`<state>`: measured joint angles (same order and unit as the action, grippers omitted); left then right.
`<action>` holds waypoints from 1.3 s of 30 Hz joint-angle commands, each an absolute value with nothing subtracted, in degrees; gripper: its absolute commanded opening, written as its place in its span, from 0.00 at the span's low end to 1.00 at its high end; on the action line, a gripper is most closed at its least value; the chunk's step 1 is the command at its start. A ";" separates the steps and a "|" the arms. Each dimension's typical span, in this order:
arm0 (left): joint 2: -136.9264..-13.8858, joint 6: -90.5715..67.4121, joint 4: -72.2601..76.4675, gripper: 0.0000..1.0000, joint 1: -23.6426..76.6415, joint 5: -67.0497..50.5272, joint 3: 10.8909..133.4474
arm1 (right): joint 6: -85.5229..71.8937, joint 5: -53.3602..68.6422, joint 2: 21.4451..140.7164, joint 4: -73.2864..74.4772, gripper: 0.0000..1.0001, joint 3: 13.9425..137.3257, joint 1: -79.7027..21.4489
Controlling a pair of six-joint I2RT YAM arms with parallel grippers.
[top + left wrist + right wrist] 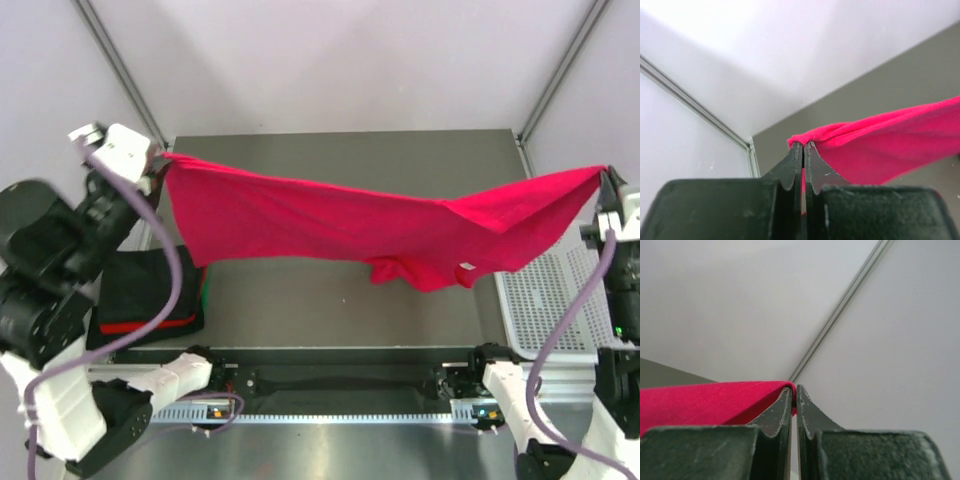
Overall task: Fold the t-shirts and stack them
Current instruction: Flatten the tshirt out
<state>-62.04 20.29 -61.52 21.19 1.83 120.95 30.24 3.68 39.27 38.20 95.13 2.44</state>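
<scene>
Magenta t-shirt (340, 225) hangs stretched across the top view's middle, the left gripper (158, 160) at upper left and right gripper (603, 182) at far right each pinching an end; the folded pile (150, 295) sits lower left. Left wrist: jaws clamped on bunched cloth. Right wrist: likewise (on a stitched hem). Spreading step, seemingly; next, lower it flat for folding.

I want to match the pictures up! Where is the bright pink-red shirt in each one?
Top external: the pink-red shirt hangs stretched across the middle, above the grey table.
Left wrist: right side, its corner pinched in the left fingers.
Right wrist: lower left, its edge pinched in the right fingers.
Shared landmark: the grey table, seen in all three.
</scene>
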 commanded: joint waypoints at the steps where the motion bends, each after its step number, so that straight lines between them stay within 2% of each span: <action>1: -59.16 20.39 -59.50 0.00 20.04 0.27 124.10 | 31.73 1.84 36.30 37.78 0.00 100.10 2.99; 10: -55.99 22.32 -59.68 0.00 18.46 0.79 130.86 | 35.15 -1.58 35.68 38.86 0.00 115.48 2.64; 17: -61.08 29.79 -56.88 0.00 18.63 9.31 129.56 | 40.16 -2.81 43.41 26.82 0.00 114.17 0.44; 20: -60.91 31.20 -52.57 0.00 18.63 9.93 119.65 | 41.74 -0.89 47.19 21.81 0.00 108.74 0.44; 28: -64.85 34.44 -35.20 0.00 18.46 11.60 87.77 | 46.58 2.63 51.67 7.67 0.00 78.25 -1.23; 32: -70.91 36.03 -27.61 0.00 16.71 11.08 79.99 | 48.68 3.16 58.77 2.65 0.00 67.44 -1.06; 36: -79.61 35.77 -22.77 0.00 13.37 8.80 78.57 | 49.39 2.46 69.32 -1.21 0.00 67.06 -0.79; 39: -89.52 35.60 -20.31 0.00 10.90 7.56 81.02 | 48.26 1.32 79.25 -2.11 0.00 71.96 -0.79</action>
<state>-84.51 34.81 -29.87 13.26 8.58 78.06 47.97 2.46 74.19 7.35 65.98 -0.69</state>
